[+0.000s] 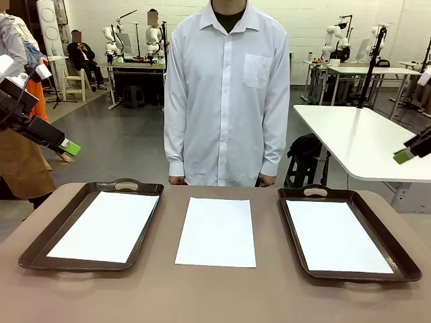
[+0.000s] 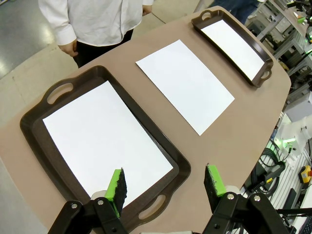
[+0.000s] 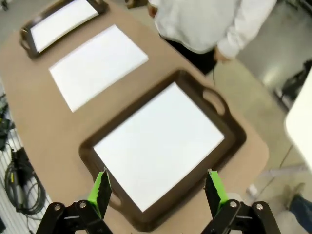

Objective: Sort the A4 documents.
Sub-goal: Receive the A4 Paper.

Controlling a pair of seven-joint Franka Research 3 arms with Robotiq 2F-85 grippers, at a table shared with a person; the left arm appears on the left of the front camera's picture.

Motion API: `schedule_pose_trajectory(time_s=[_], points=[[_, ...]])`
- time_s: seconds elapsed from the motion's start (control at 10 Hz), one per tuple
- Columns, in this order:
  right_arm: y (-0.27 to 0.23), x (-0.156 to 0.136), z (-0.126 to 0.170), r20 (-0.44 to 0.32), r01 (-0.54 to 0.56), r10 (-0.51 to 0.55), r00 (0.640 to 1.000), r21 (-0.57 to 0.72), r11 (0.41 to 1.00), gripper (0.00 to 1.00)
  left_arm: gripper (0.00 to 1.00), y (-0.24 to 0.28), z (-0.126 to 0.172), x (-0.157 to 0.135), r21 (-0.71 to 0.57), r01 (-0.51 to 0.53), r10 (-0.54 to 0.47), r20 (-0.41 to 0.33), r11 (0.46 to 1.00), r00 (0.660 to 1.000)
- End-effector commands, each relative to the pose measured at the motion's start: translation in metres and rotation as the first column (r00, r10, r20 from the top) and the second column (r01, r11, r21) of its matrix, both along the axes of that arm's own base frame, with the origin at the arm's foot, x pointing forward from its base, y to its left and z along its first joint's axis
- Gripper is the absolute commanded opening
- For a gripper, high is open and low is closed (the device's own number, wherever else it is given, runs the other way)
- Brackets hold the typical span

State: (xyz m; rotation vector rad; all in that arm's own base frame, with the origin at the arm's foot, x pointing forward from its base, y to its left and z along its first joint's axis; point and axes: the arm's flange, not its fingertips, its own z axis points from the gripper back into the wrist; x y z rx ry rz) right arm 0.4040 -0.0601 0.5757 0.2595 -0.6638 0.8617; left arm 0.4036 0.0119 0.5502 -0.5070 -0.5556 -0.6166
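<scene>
Sheet (image 1: 215, 232) lies on worktop (image 1: 215, 299) between left tray (image 1: 32, 254) and right tray (image 1: 409, 269), long axis toward person (image 1: 229, 94). My left hand (image 2: 165, 181) and right hand (image 3: 157, 184) hover open, empty, about equally far.

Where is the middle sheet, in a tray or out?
Out: the middle sheet lies flat on the table between the left tray and right tray, touching neither.

Three A4 documents (image 1: 216, 232), two trays (image 1: 60, 225) (dark brown).

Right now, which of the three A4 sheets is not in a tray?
The middle sheet, flat on the bare table; the left sheet lies in the left tray, the right sheet in the right tray.
</scene>
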Motion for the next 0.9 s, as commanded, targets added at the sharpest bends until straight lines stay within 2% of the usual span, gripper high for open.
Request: schedule_pose_trajectory(time_s=[0.0, 0.2, 0.5, 0.6, 0.8], points=[[-0.006, 0.001, 0.007, 0.069, -0.090, 0.084, 0.994, 0.099, 0.991, 1.00, 0.83, 0.001, -0.001, -0.001, 0.011, 0.012, -0.012, 0.012, 1.000, 1.000], [-0.015, 0.012, 0.024, 0.065, -0.119, 0.109, 0.992, 0.173, 0.978, 1.00, 0.83, 0.001, -0.001, -0.001, 0.011, 0.012, -0.012, 0.012, 1.000, 1.000], [-0.007, 0.016, 0.018, -0.027, -0.120, 0.135, 0.991, 0.301, 0.946, 1.00, 0.83, 0.001, -0.001, -0.001, 0.011, 0.012, -0.012, 0.012, 1.000, 1.000], [-0.004, 0.017, 0.013, -0.066, -0.102, 0.130, 0.989, 0.317, 0.943, 1.00, 0.83, 0.001, -0.001, -0.001, 0.011, 0.012, -0.012, 0.012, 1.000, 1.000], [-0.002, 0.014, 0.010, -0.088, -0.094, 0.124, 0.988, 0.286, 0.954, 1.00, 0.83, 0.001, -0.001, -0.001, 0.011, 0.012, -0.012, 0.012, 1.000, 1.000]])
